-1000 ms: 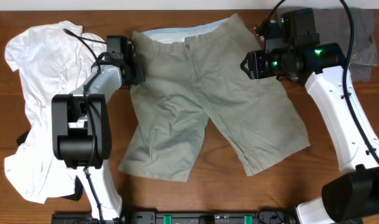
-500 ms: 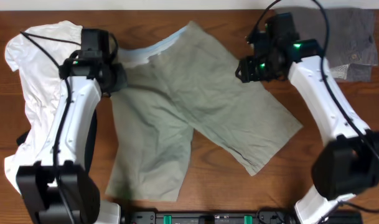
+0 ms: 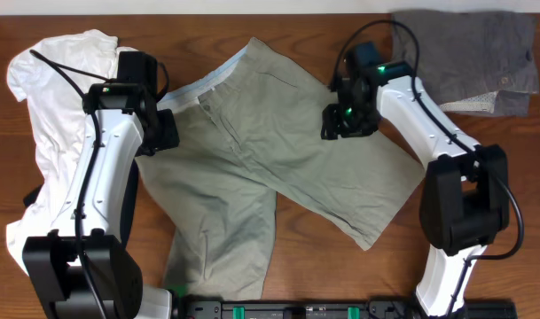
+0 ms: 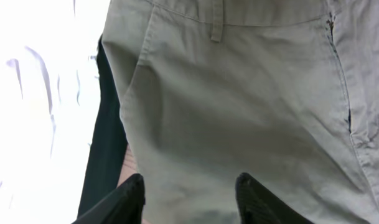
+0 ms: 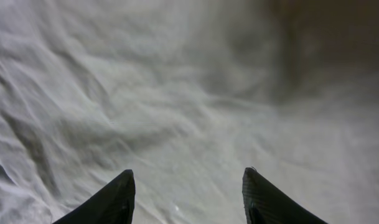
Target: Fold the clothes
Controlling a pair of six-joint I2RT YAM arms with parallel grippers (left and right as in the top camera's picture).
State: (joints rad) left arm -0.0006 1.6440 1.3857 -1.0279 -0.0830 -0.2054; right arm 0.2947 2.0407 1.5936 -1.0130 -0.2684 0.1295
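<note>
A: Shorts [image 3: 278, 168] logged as plain olive-tan, no print; waistband lining [image 3: 216, 73] pale blue.
B: Confirmed. T-shirt [image 3: 52, 115] noted as white, other shorts [image 3: 469, 53] as grey.
A: Table [image 3: 527, 177] read as brown wood grain. L arm [image 3: 101, 188] & R arm [image 3: 425, 111] shells white, joints blk.

Just left of the left end effector [image 3: 160, 135], the white T-shirt [image 3: 52, 133] lies heaped, with a dark strip [image 4: 108, 155] along its edge, closing that side. To its right there are only the khaki shorts [image 3: 252, 151], lying flat and low. The right end effector [image 3: 342, 122] hangs over the same cloth. Ahead and to its right the grey shorts [image 3: 469, 53] lie apart from it. Behind it, towards the base, bare desk [image 3: 314, 266] shows between the shorts' legs.
</note>
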